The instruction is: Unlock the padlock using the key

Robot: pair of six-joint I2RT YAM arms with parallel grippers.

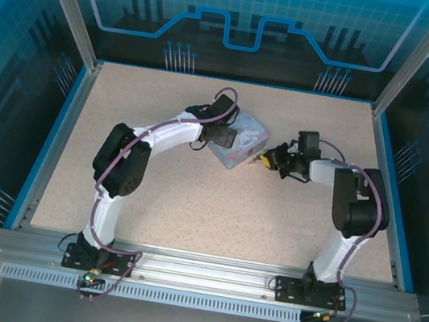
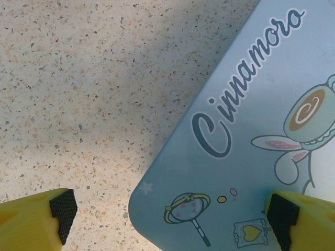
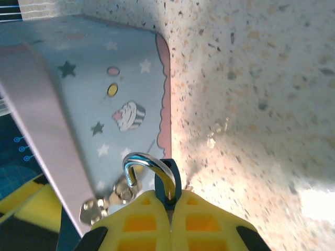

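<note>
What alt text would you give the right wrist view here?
The yellow right pincer, closed, pinches the tiny padlock, whose silver shackle arches free near the clasp of the tin box. The pale blue tin, printed with stars and a cupcake, lies on the left; the speckled table lies on the right.

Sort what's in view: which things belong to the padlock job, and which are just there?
Job: padlock, pinched in the shut right gripper; tin box from whose clasp it is now free.
Just there: open left gripper over the tin lid; speckled table.
</note>
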